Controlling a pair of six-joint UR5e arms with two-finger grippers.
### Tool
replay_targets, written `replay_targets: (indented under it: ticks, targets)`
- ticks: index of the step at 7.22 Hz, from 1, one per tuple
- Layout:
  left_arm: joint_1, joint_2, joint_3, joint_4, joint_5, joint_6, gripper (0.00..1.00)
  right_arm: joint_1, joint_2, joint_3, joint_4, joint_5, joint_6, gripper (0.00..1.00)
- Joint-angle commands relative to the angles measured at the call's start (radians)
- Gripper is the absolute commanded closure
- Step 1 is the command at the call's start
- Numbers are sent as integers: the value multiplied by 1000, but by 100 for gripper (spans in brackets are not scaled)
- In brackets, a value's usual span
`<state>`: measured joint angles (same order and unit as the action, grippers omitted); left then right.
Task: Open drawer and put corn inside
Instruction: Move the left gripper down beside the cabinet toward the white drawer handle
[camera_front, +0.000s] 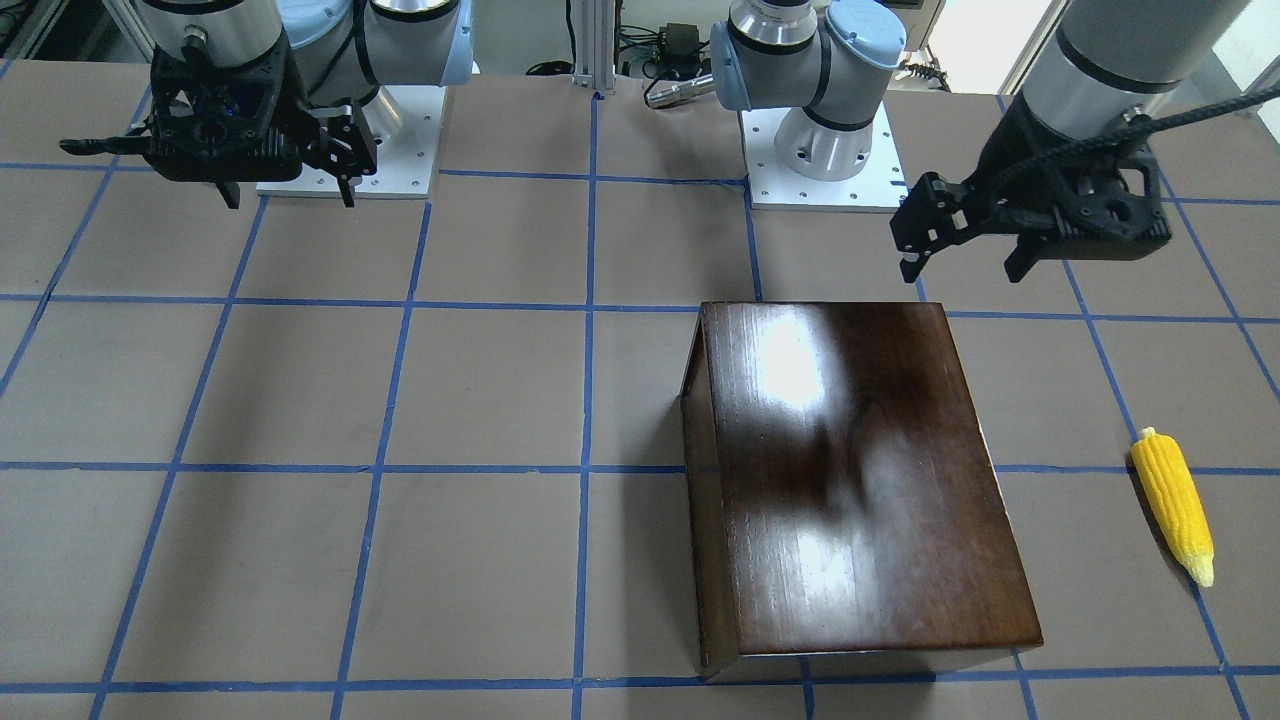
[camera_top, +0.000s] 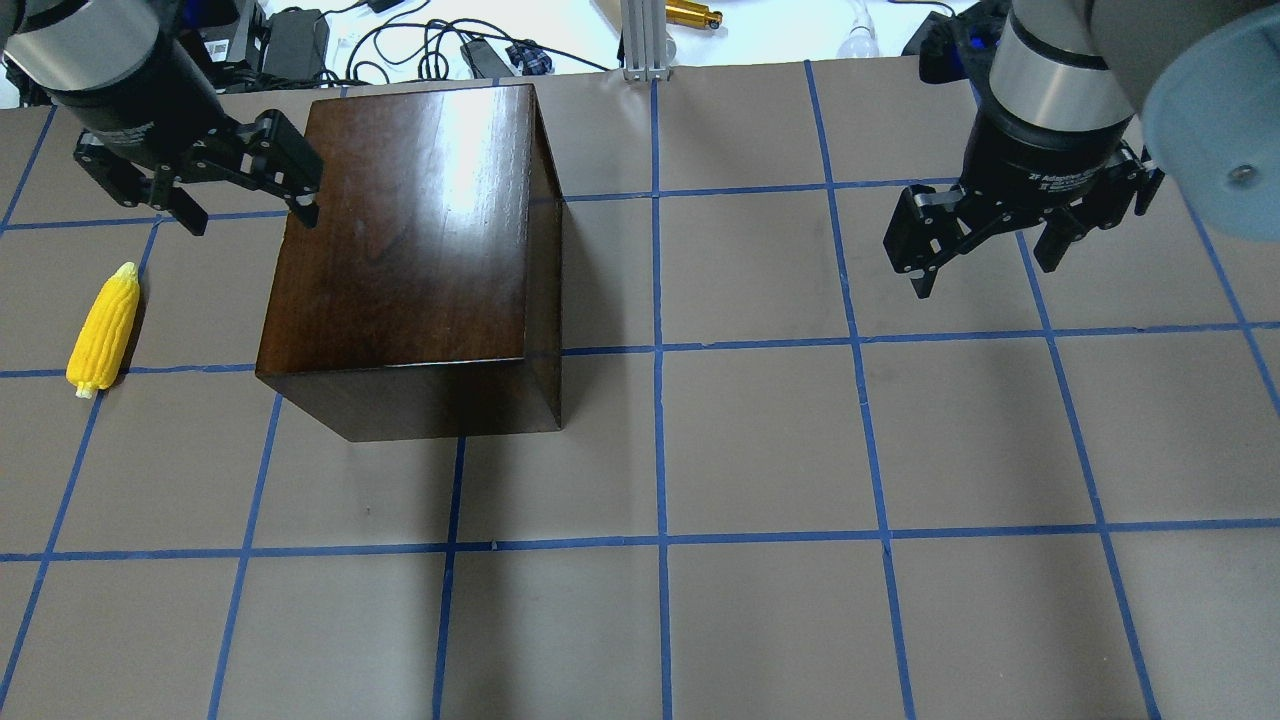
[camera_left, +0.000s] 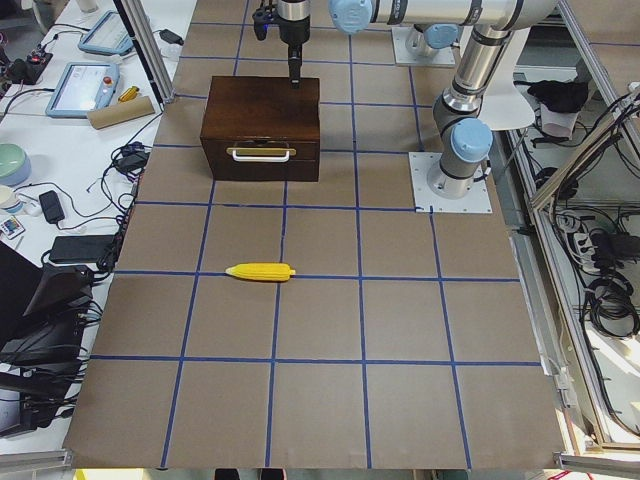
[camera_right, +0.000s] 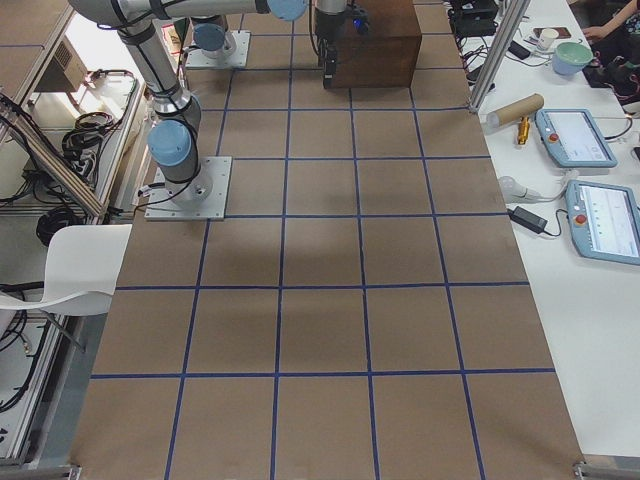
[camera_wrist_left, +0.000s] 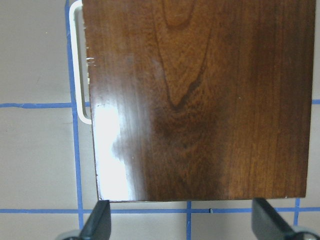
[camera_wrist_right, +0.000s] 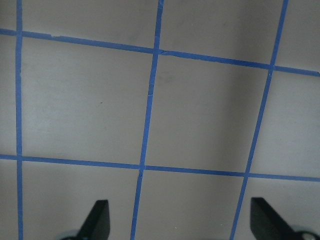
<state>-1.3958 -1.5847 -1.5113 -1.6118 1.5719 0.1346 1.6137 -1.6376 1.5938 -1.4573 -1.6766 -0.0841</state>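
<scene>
The glossy dark-brown box (camera_top: 410, 230) stands on the table, and it also shows in the front view (camera_front: 850, 470). Its drawer (camera_left: 262, 162) is shut. The drawer's white handle (camera_left: 262, 153) faces the table's left end and shows beside the box top in the left wrist view (camera_wrist_left: 75, 65). The yellow corn (camera_top: 103, 330) lies on the table left of the box, apart from it. It also shows in the front view (camera_front: 1173, 505). My left gripper (camera_top: 248, 210) hovers open and empty above the box's robot-side edge. My right gripper (camera_top: 985, 272) hangs open and empty over bare table far to the right.
The brown table (camera_top: 760, 450) carries a grid of blue tape lines. Cables and gear (camera_top: 430, 45) lie beyond the far edge. The two arm bases (camera_front: 820, 150) stand on white plates at the robot's side. Tablets and a cardboard tube (camera_right: 515, 108) sit on the side bench.
</scene>
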Motion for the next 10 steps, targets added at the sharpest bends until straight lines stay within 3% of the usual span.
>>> replay_targets:
  ticks: [1, 4, 7, 10]
  targets:
    - [131, -1, 5, 0, -1, 58, 0, 0, -1, 0, 0, 0, 0, 0]
    - [318, -40, 14, 0, -3, 273, 0, 0, 1, 0, 0, 0, 0, 0]
    - [359, -98, 14, 29, -3, 364, 0, 0, 1, 0, 0, 0, 0, 0]
    - [357, -245, 5, 119, -3, 355, 0, 0, -1, 0, 0, 0, 0, 0]
